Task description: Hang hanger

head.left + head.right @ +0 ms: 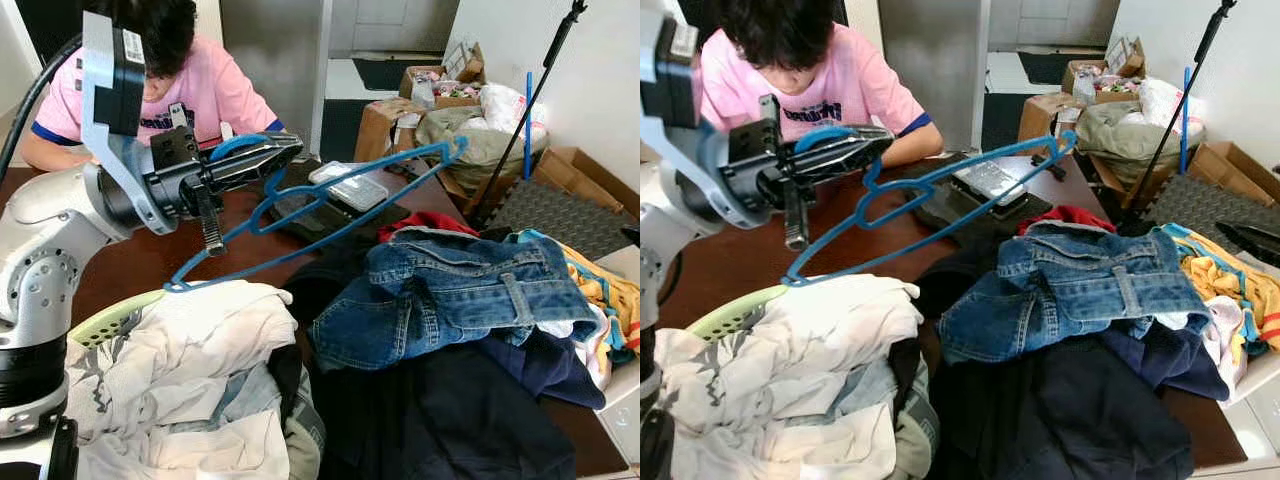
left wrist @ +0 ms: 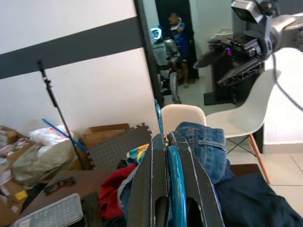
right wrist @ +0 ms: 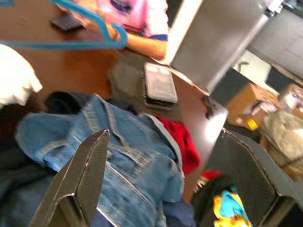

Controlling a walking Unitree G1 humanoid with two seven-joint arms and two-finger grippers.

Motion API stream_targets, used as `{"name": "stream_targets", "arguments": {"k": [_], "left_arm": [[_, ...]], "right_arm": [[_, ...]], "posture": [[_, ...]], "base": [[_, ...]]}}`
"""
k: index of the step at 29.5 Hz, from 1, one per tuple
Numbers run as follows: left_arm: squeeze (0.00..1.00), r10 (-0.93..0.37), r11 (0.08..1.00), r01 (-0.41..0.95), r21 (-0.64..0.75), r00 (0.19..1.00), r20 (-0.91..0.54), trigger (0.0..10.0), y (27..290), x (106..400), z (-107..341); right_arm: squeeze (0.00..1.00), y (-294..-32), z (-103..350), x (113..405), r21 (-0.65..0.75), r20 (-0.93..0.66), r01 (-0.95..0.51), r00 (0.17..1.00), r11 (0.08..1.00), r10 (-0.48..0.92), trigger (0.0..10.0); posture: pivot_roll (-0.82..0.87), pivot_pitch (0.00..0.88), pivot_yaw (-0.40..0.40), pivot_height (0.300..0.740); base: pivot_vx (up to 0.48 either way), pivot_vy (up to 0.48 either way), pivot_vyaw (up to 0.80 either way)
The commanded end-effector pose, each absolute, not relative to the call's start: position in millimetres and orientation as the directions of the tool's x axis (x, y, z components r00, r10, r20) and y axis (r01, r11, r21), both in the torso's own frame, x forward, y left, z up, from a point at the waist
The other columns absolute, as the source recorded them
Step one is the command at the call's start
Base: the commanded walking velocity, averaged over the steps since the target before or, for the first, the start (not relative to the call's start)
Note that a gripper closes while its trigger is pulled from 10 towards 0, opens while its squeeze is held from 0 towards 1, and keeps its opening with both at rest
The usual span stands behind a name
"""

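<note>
The left gripper point(image 1: 285, 148) is clamped on the blue hanger point(image 1: 330, 205), its two black fingers pressed together around the hook end, as the left wrist view confirms with the blue plastic pinched between the closed fingers point(image 2: 154, 189). The hanger is held in the air above the brown table point(image 1: 130, 265), its long bar slanting from about 8 o'clock, just above the white clothes point(image 1: 190, 370) in the pale green basket point(image 1: 110, 320), up toward 2 o'clock, where its far tip points at the boxes. The right gripper point(image 3: 165, 175) hovers with its fingers spread wide and empty to the right of the denim jeans point(image 1: 450, 290), which lie on dark garments point(image 1: 440, 420) at the 5 o'clock side of the table. Beyond the jeans sits red cloth point(image 1: 430, 222), then a clear lidded container point(image 1: 350, 187) at 12 o'clock. A person in a pink shirt point(image 1: 215, 85) sits across the table at 11 o'clock. Farther off, at 1 to 2 o'clock, stand cardboard boxes point(image 1: 440, 90) and a black stand point(image 1: 530, 105). The step in hand looks like carrying the lifted hanger; no rail is visible, so the next move probably calls for finding one and turning the hook toward it.
</note>
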State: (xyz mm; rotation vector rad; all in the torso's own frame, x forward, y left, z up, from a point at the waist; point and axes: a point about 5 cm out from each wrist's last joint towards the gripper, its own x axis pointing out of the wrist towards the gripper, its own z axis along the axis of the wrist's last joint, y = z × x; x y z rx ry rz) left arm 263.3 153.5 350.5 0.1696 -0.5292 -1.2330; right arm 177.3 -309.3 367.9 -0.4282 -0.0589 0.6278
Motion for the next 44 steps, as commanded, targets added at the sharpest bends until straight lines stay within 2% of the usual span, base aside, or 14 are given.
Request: {"name": "stream_targets", "arguments": {"k": [1, 2, 3, 4, 5, 6, 8, 9, 14, 16, 17, 19, 26, 44], "left_arm": [[0.0, -0.945, 0.297, 0.853, 0.43, 0.198, 0.261, 10.0, 153, 258, 356], [0.0, -0.956, 0.255, 0.865, 0.432, 0.159, 0.246, 10.0, 149, 256, 356], [0.0, -0.956, 0.255, 0.865, 0.432, 0.159, 0.246, 10.0, 149, 256, 356], [0.0, -0.971, 0.191, 0.881, 0.433, 0.105, 0.216, 10.0, 143, 254, 354], [0.0, -0.971, 0.191, 0.881, 0.433, 0.105, 0.216, 10.0, 143, 254, 354], [0.0, -0.979, 0.144, 0.889, 0.435, 0.065, 0.191, 10.0, 138, 252, 351], [0.0, -0.986, 0.101, 0.895, 0.434, 0.031, 0.164, 10.0, 134, 250, 349], [0.0, -0.992, 0.059, 0.898, 0.436, 0.002, 0.13, 10.0, 129, 249, 346], [0.0, -0.995, 0.022, 0.898, 0.439, -0.024, 0.097, 10.0, 126, 249, 343], [0.0, -0.996, -0.047, 0.889, 0.455, -0.073, 0.04, 10.0, 116, 249, 337], [0.0, -0.996, -0.047, 0.889, 0.455, -0.073, 0.04, 10.0, 116, 249, 337], [0.0, -0.996, -0.073, 0.874, 0.48, -0.086, 0.004, 10.0, 110, 251, 334], [0.0, -0.996, -0.084, 0.863, 0.498, -0.088, -0.016, 10.0, 108, 254, 333], [0.0, -0.992, -0.105, 0.84, 0.532, -0.129, 0.008, 10.0, 94, 254, 339]], "right_arm": [[1.0, -303, 374, 172, -0.421, -0.038, -0.581, 0.778, 0.696, 0.627, 10.0], [1.0, -287, 376, 178, -0.426, 0.024, -0.629, 0.711, 0.65, 0.703, 10.0], [1.0, -287, 376, 178, -0.426, 0.024, -0.629, 0.711, 0.65, 0.703, 10.0], [0.63, -266, 372, 191, -0.445, 0.035, -0.664, 0.658, 0.601, 0.752, 10.0], [0.63, -266, 372, 191, -0.445, 0.035, -0.664, 0.658, 0.601, 0.752, 10.0], [0.1, -250, 368, 199, -0.456, 0.04, -0.688, 0.617, 0.564, 0.786, 10.0], [0.1, -236, 365, 205, -0.47, 0.035, -0.707, 0.583, 0.528, 0.811, 10.0], [0.0, -224, 365, 208, -0.477, 0.029, -0.734, 0.536, 0.483, 0.843, 10.0], [0.0, -213, 366, 208, -0.485, 0.016, -0.765, 0.477, 0.424, 0.878, 10.0], [0.0, -186, 362, 212, -0.504, -0.077, -0.819, 0.36, 0.275, 0.93, 10.0], [0.0, -186, 362, 212, -0.504, -0.077, -0.819, 0.36, 0.275, 0.93, 10.0], [0.0, -170, 354, 216, -0.5, -0.177, -0.847, 0.303, 0.179, 0.937, 10.0], [0.0, -157, 341, 213, -0.434, -0.309, -0.899, 0.212, 0.061, 0.927, 10.0], [0.0, -132, 317, 244, -0.382, -0.431, -0.908, 0.341, 0.174, 0.836, 10.0]], "posture": [[0.0, 0.077, -0.029, 0.74], [0.0, 0.077, -0.027, 0.74], [0.0, 0.077, -0.027, 0.74], [0.01, 0.075, -0.024, 0.74], [0.01, 0.075, -0.024, 0.74], [0.01, 0.074, -0.023, 0.74], [0.02, 0.073, -0.022, 0.74], [0.02, 0.073, -0.021, 0.74], [0.02, 0.07, -0.019, 0.74], [0.01, 0.066, -0.014, 0.74], [0.01, 0.066, -0.014, 0.74], [0.01, 0.063, -0.012, 0.74], [0.0, 0.063, -0.011, 0.74], [-0.01, 0.064, -0.009, 0.74]], "base": [[0.0, 0.0, 0.0], [0.0, 0.0, 0.0], [0.0, 0.0, 0.0], [0.0, 0.0, 0.0], [0.0, 0.0, 0.0], [0.0, 0.0, 0.0], [0.0, 0.0, 0.0], [0.0, 0.0, 0.0], [0.0, 0.0, 0.0], [0.0, 0.0, 0.0], [0.0, 0.0, 0.0], [0.0, 0.0, 0.0], [0.0, 0.0, 0.0], [0.0, 0.0, 0.0]]}}
